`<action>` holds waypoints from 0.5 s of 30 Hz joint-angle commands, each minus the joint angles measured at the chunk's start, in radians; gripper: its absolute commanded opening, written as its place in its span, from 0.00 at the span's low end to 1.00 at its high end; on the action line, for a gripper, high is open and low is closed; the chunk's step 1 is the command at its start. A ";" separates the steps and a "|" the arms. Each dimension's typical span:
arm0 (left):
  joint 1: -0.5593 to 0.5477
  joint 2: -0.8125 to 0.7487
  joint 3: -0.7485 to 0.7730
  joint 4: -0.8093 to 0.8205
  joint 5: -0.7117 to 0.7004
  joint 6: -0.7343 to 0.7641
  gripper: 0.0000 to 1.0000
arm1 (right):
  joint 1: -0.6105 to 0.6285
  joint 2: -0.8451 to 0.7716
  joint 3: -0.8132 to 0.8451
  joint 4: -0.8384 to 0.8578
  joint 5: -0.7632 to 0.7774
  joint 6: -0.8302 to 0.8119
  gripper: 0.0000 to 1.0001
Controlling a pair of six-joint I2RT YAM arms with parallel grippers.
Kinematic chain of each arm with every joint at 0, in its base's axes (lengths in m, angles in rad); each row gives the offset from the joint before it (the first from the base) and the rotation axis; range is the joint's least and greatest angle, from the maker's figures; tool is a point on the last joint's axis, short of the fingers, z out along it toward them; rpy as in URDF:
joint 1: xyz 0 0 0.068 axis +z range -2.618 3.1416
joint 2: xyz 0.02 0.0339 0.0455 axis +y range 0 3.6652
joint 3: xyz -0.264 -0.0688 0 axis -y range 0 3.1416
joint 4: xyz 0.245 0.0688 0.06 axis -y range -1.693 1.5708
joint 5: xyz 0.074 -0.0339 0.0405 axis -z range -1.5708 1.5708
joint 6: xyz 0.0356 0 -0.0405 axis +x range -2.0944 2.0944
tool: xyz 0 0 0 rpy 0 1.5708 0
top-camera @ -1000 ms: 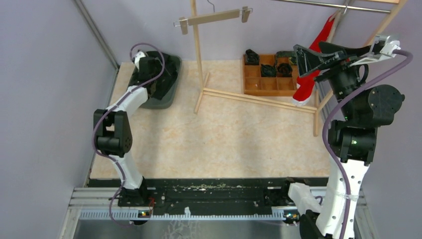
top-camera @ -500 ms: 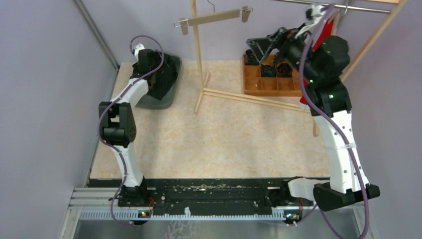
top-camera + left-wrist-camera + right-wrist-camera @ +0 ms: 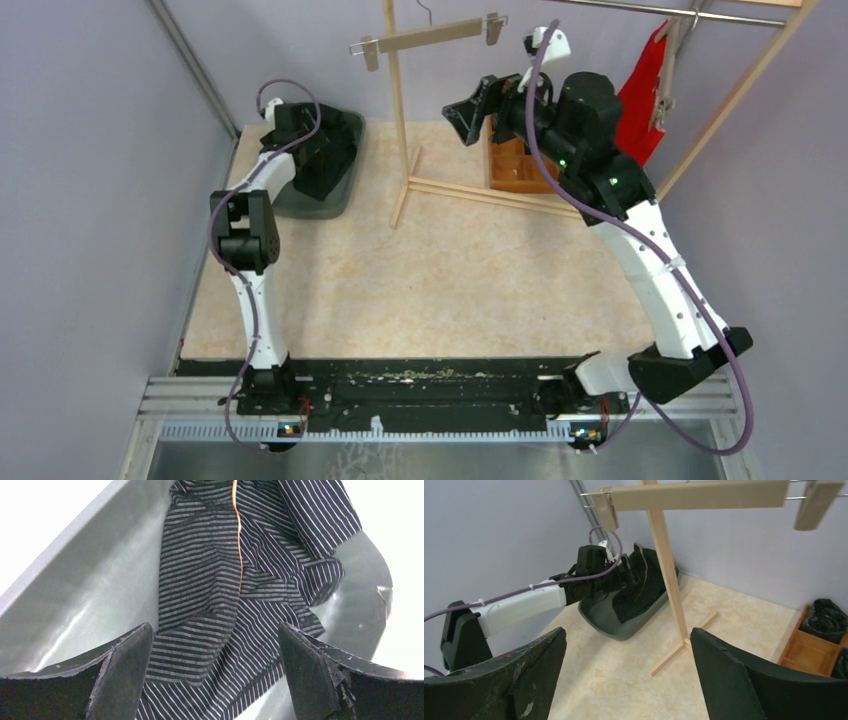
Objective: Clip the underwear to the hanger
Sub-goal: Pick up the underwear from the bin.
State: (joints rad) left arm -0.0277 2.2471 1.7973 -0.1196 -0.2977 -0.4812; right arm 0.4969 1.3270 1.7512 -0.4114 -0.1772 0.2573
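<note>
Changes: the right arm was up at the far right a second ago. It has swung left across the wooden tray (image 3: pixel 520 172), and the right gripper (image 3: pixel 466 110) now hangs beside the stand post (image 3: pixel 398 110), below the hanger (image 3: pixel 430 36) and facing left. The red cloth (image 3: pixel 640 100) on the rail was mostly in view, and its lower end is now hidden behind the arm. The left arm has reached a little further over the grey bin (image 3: pixel 290 205), and its elbow has shifted right. Hanger, tray and bin have not moved.

Left gripper (image 3: pixel 215 627): fingers (image 3: pixel 125 665) spread wide, pointing down into the bin. The striped underwear (image 3: pixel 210 580) lies crumpled on the bin floor, and its lower part runs between the two fingers. It is not pinched. I can't tell whether the tips touch the fabric.

Right gripper: fingers (image 3: pixel 734 680) spread wide, holding nothing and touching nothing, in the air above the table (image 3: pixel 450 280). Its wrist view looks past the post to the bin and the left arm. The hanger bar is overhead with a clip (image 3: pixel 604 507) at each end, and both clips are bare.

The underwear is in the bin at the table's far left corner, well apart from the hanger.
</note>
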 commanded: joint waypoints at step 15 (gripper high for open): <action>0.041 0.197 0.225 -0.043 0.043 0.046 0.81 | 0.068 0.312 0.242 0.328 0.047 0.235 0.93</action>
State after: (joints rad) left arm 0.0013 2.4100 1.9812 -0.1577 -0.2935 -0.4484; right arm 0.5591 1.5883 1.8965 -0.2173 -0.1741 0.3809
